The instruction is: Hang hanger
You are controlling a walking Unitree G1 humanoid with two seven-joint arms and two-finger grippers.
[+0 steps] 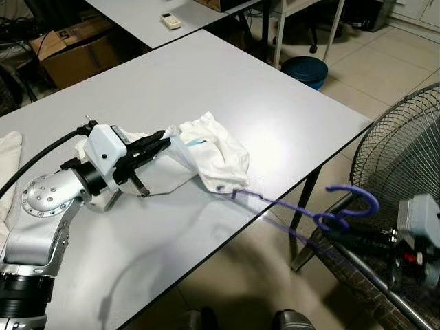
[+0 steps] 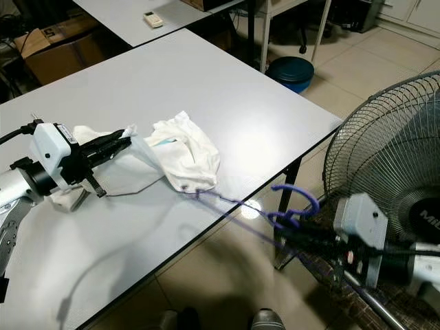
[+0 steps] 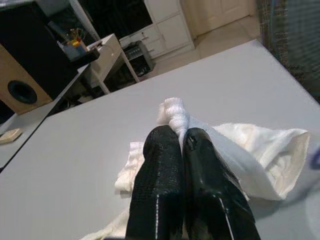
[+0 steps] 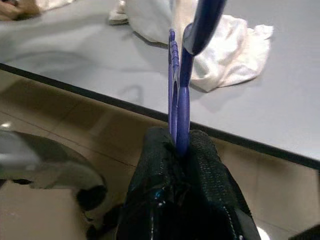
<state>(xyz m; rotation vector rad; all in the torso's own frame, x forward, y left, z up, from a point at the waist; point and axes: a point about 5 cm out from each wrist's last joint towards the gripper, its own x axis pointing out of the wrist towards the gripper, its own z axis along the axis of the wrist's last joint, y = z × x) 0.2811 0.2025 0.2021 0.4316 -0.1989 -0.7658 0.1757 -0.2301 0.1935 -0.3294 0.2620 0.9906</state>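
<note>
Left gripper (image 1: 163,142) over the grey surface (image 1: 289,117), fingers (image 3: 165,170) pinched closed on a bunched edge of the white garment (image 1: 213,155), which lies crumpled on the surface near its front edge. Right gripper (image 2: 285,230) is off the surface's edge, above the tiled floor and beside the fan (image 2: 392,165), fingers (image 4: 200,160) clamped on the purple hanger (image 1: 344,206) near its hook. The hanger's far end reaches toward the garment at the surface edge.
</note>
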